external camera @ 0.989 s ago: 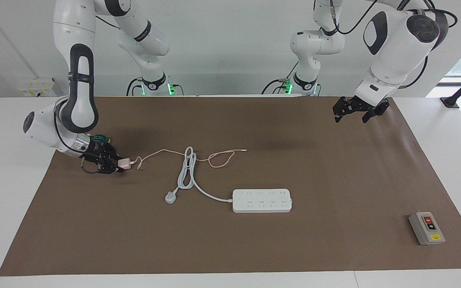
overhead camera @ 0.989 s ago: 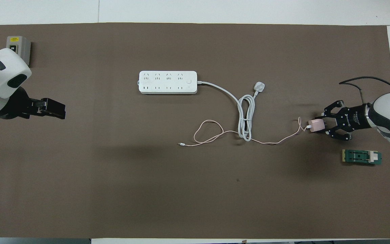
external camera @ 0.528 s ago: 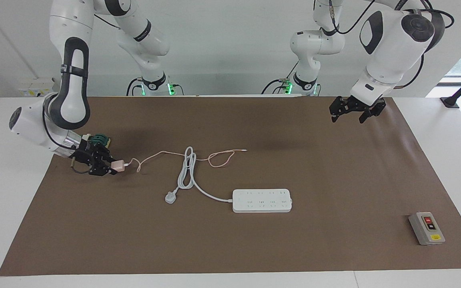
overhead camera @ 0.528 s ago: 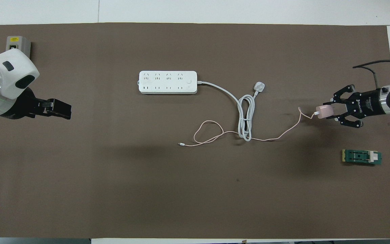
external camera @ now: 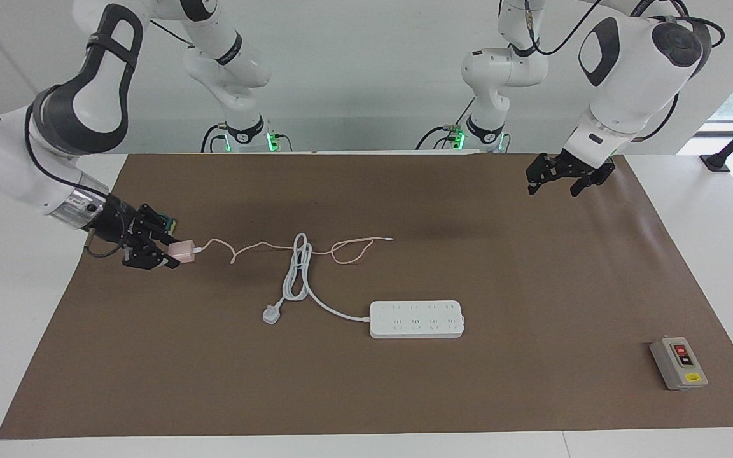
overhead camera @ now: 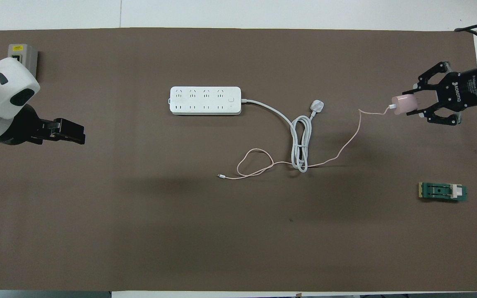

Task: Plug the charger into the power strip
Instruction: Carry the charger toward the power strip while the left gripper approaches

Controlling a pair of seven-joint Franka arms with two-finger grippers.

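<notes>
Risk: pink cable (overhead camera: 348, 142) runs under the coiled white cord (external camera: 296, 270); carrying the charger (external camera: 181, 250) toward the strip could drag that coil or tug the cube askew in the grip. Right claw (external camera: 164, 253) is clamped on the charger, lifted over the counter's (external camera: 532, 394) right-arm end. Green fixture (overhead camera: 442, 192) lies near the robots under that arm. Left claw (external camera: 561, 179) waits over the other end, fingers spread, holding nothing. Farther out: white three-pin plug (external camera: 270, 313), then the power strip (external camera: 417, 319), sockets up, unobstructed. Grey button box (external camera: 678, 363) farthest, well apart.
</notes>
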